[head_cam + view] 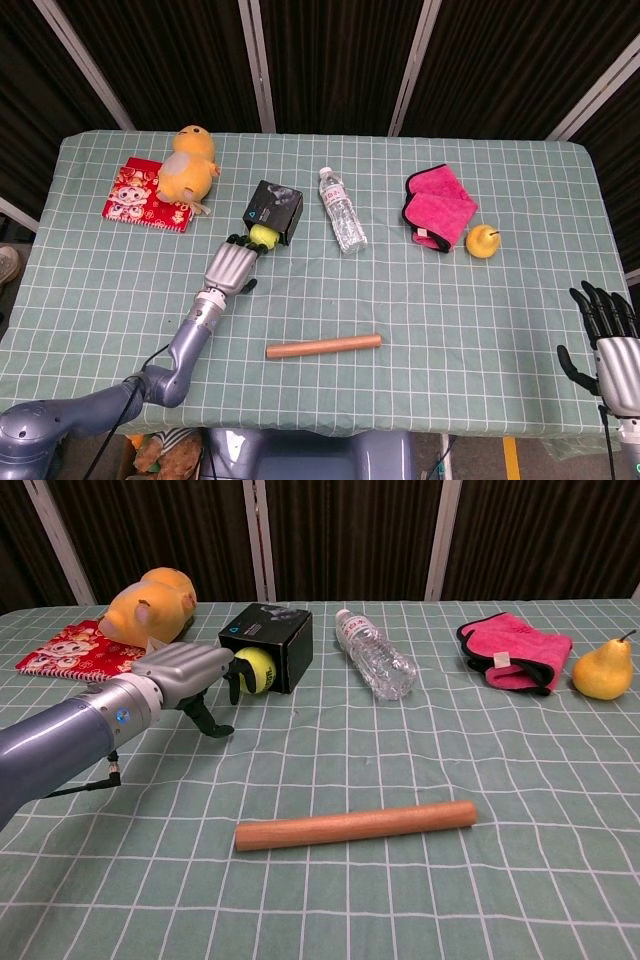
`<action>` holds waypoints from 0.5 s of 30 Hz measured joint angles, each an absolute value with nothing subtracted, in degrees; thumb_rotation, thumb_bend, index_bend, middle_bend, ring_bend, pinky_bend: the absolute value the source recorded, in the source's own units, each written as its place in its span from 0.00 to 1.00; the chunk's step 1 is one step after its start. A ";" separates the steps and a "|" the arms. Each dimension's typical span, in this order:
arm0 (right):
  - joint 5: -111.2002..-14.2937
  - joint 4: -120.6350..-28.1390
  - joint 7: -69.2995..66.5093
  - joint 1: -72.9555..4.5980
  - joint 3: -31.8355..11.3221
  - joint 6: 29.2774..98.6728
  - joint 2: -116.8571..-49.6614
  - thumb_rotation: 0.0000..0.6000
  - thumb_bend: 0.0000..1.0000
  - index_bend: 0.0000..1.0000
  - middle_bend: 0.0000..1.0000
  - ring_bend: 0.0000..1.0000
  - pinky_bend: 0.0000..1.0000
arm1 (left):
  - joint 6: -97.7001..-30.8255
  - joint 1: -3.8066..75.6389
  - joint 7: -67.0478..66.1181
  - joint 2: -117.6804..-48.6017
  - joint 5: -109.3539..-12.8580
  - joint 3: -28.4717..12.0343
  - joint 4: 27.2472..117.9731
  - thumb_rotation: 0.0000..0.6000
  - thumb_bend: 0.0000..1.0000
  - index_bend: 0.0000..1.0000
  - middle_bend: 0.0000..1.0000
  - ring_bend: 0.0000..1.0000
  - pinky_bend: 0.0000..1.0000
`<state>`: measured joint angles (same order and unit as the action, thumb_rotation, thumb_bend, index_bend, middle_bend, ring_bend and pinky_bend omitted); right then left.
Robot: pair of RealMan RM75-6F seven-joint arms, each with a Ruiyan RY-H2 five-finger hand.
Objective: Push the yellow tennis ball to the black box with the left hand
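Observation:
The yellow tennis ball (262,236) (254,669) lies partly inside the open front of the black box (277,207) (270,638) at the table's middle left. My left hand (232,268) (183,673) is just behind the ball on the near side. Its fingertips (232,683) touch the ball and it holds nothing. The thumb points down toward the cloth. My right hand (606,334) hovers off the table's front right corner with its fingers spread and nothing in them. It shows only in the head view.
A wooden rod (323,346) (354,825) lies near the front middle. A water bottle (342,209) lies right of the box. A plush duck (186,163) sits on a red booklet (140,196) at the far left. A pink cloth (438,206) and a pear (482,241) are at the right.

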<state>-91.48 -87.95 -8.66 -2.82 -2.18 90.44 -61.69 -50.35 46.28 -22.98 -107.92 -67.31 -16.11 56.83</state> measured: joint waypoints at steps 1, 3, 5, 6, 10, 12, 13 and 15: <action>-91.50 -87.95 -8.74 -2.78 -2.16 90.48 -61.67 1.00 0.44 0.00 0.00 0.00 0.00 | -49.99 46.56 -22.86 -108.04 -67.09 -16.26 56.42 1.00 0.24 0.26 0.31 0.11 0.12; -91.56 -87.89 -8.78 -2.69 -2.08 90.55 -61.69 1.00 0.44 0.00 0.00 0.00 0.00 | -49.20 47.20 -22.35 -108.33 -66.73 -16.50 55.58 1.00 0.24 0.23 0.25 0.06 0.09; -91.63 -87.84 -8.57 -2.67 -2.04 90.54 -61.78 1.00 0.44 0.00 0.00 0.00 0.00 | -48.82 47.62 -21.81 -108.57 -66.74 -16.50 55.07 1.00 0.24 0.21 0.19 0.03 0.07; -91.66 -87.84 -8.48 -2.71 -2.03 90.46 -61.82 1.00 0.44 0.00 0.00 0.00 0.00 | -48.78 47.81 -21.64 -108.72 -66.95 -16.36 54.73 1.00 0.24 0.19 0.17 0.02 0.05; -91.58 -87.85 -8.07 -3.00 -2.02 89.71 -61.98 1.00 0.44 0.00 0.00 0.00 0.00 | -49.22 48.22 -21.03 -109.13 -68.00 -15.75 53.78 1.00 0.22 0.11 0.06 0.00 0.00; -91.35 -87.98 -7.86 -3.27 -2.10 89.12 -62.00 1.00 0.44 0.00 0.00 0.00 0.00 | -49.50 48.37 -20.75 -109.30 -68.24 -15.60 53.08 1.00 0.22 0.09 0.03 0.00 0.00; -91.21 -88.12 -7.77 -3.42 -2.18 88.84 -61.97 1.00 0.44 0.00 0.00 0.00 0.00 | -49.60 48.43 -20.72 -109.38 -68.29 -15.55 52.71 1.00 0.22 0.08 0.01 0.00 0.00; -90.93 -88.51 -7.51 -3.75 -2.36 88.31 -61.89 1.00 0.44 0.00 0.00 0.00 0.00 | -49.88 48.57 -20.75 -109.59 -68.43 -15.42 51.71 1.00 0.22 0.07 0.00 0.00 0.00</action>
<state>-90.93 -88.51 -7.51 -3.75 -2.36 88.31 -61.89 -49.88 48.57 -20.75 -109.59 -68.43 -15.42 51.71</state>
